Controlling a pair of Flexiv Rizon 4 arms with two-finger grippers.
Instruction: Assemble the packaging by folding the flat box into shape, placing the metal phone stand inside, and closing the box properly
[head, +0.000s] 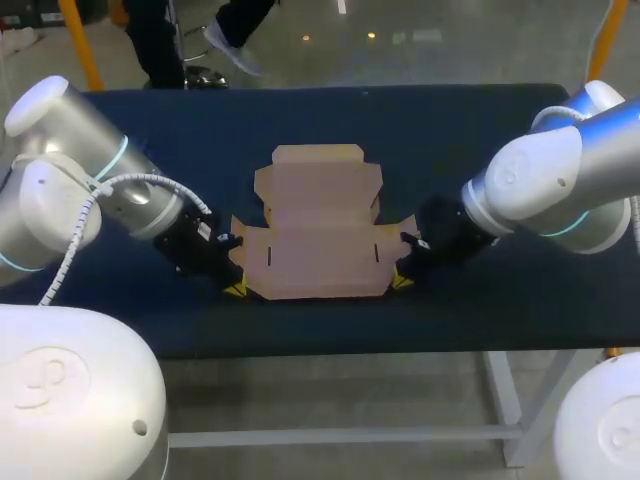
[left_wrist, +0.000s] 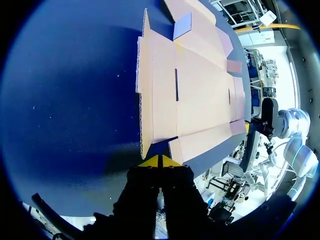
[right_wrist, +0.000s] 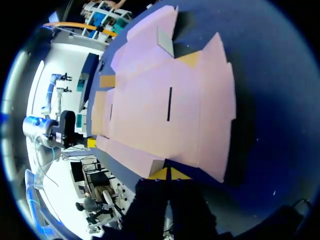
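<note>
Evidently the task was at its very first step. In the head view the flat box (head: 318, 235) lay unfolded about the middle of the bench (head: 450, 130), somewhat nearer its front edge, with no wall raised. The left hand (head: 235, 287) sat low at the box's front left corner and the right hand (head: 402, 280) at its front right corner, each arm coming in from its own side. The metal phone stand showed in no view.

From the left wrist, the left hand (left_wrist: 159, 162) had its yellow tips pressed together with nothing between them. They pointed into the notch where a side flap met the front panel of the box (left_wrist: 200, 90), just at the cardboard's edge on the bench (left_wrist: 65, 100).

From the right wrist the picture mirrored that. The right hand (right_wrist: 169, 174) was likewise closed tip to tip, empty, and nosed up to the matching notch at the other front corner of the box (right_wrist: 170, 100). The sheet lay flat ahead of it on the bench (right_wrist: 270, 100).

By my judgement the next move called for both closed tips to slide under the front panel or side flaps together and lever them upright along the creases. That needed even lift from both sides, or the light sheet might skate across the bench.
</note>
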